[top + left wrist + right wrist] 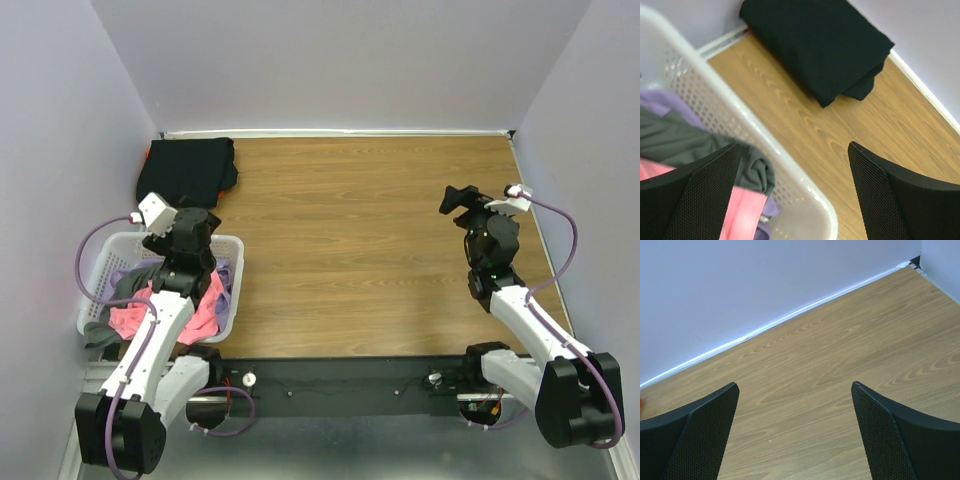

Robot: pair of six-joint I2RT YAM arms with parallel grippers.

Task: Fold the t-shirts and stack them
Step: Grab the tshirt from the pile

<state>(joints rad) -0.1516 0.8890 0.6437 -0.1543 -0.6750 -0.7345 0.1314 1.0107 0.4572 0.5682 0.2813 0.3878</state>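
Left hand [794,150]: fingers spread wide, nothing between them. It hangs over the far rim of the basket [236,290]. In the wrist view one finger sits over the laundry inside and the other over bare wood, with the white rim running diagonally between them.

Right hand [794,387]: also fully spread and empty. It is above bare wood on the right side of the tabletop [370,250], close to the right wall [590,100].

Shirts:
- black t-shirt [190,170]: folded, flat in the far-left corner, tucked up against the back wall [350,60] and the left wall [60,120]. One loose corner pokes out past the fold on its right near side.
- pink t-shirt [742,205], grey t-shirt [680,142] and lavender t-shirt [665,102]: bunched together in the basket, unfolded. Grey drapes up to the rim, pink is nearest the left arm, and lavender is on the far side and also shows under the grey at the rim.

Edges and room:
- The basket sits at the near-left of the tabletop beside the left wall, with the left arm reaching over it.
- A strip of bare wood separates the basket's far rim from the black shirt; they are not touching.
- The centre and the whole right half of the tabletop show only wood, out to the white trim at the back wall.
- The walls close in on three sides. The arm bases and cable loops line the near edge.
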